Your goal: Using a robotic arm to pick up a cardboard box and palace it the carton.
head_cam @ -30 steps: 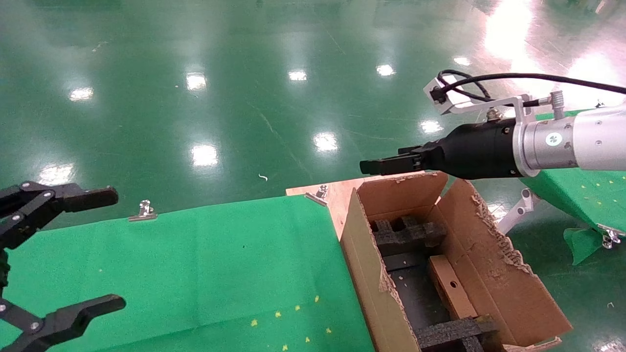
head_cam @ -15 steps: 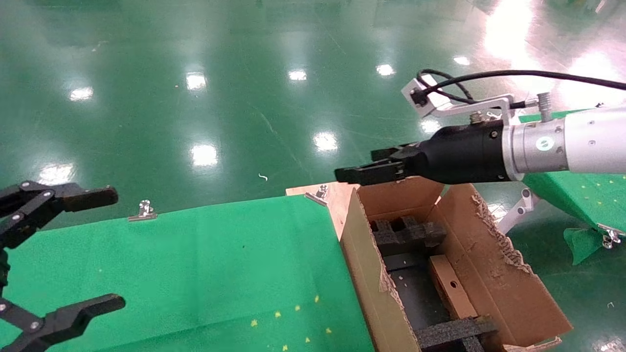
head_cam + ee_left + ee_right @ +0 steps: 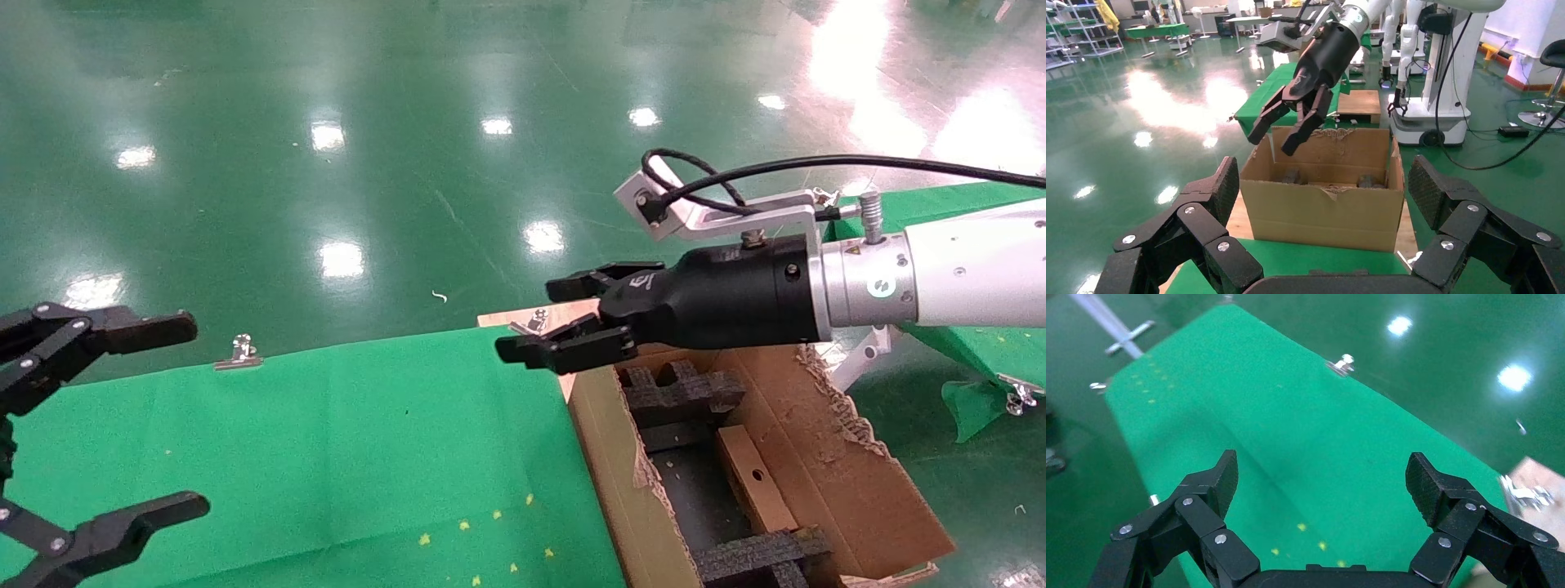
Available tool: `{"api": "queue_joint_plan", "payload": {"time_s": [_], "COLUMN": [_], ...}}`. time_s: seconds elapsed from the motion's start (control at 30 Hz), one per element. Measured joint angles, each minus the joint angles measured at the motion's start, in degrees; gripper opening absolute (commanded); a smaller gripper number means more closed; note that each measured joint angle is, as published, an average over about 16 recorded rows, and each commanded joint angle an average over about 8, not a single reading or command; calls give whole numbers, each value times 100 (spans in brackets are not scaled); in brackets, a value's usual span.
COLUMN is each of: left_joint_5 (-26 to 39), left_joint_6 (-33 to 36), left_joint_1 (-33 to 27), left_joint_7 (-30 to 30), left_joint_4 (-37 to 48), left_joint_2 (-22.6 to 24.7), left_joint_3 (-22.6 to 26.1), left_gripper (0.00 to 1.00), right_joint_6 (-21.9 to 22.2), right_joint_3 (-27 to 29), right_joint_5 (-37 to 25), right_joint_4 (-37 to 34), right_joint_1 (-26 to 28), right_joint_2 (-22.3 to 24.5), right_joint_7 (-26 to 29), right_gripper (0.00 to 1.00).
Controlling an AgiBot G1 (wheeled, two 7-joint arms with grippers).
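**Cardboard box already in carton, empty hand above the rim**

Cardboard box (image 3: 753, 478) lies inside carton (image 3: 825, 457), leaning on the right wall beside black foam inserts (image 3: 682, 392).

- Worktop (image 3: 327, 441): green cloth.
- Right hand (image 3: 556, 322): spread open, empty, hanging over the carton's far-left corner. Risk: snagging the ragged flaps if lowered.
- Left hand (image 3: 122, 425): open, parked over the worktop's left edge.

At right of the head view, the robotic arm (image 3: 972, 273) is glossy white with a matt black plastic wrist and brushed metal collar. Below it, the carton (image 3: 850, 482) is rough brown corrugated cardboard with ragged torn edges, holding coarse black foam inserts (image 3: 682, 394). Matt green cloth (image 3: 327, 449) covers the desk; the green floor (image 3: 327, 163) above shines glossy.
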Motion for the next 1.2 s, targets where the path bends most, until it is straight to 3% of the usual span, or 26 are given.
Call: {"api": "queue_joint_plan", "payload": {"time_s": [1.2], "left_joint_5": [-3], "left_joint_6": [-2], "left_joint_1": [0], "left_joint_7": [2], "left_joint_4": [0], "left_joint_2": [-1], "left_joint_3": [3], "left_gripper": [100], "right_joint_6": [-1978], "right_joint_3": [3875], "right_joint_5": [1434], "right_joint_4": [83], "right_joint_1": [-2871], "right_joint_2": [-609], "right_joint_7": [-3323], "right_gripper": [100]}}
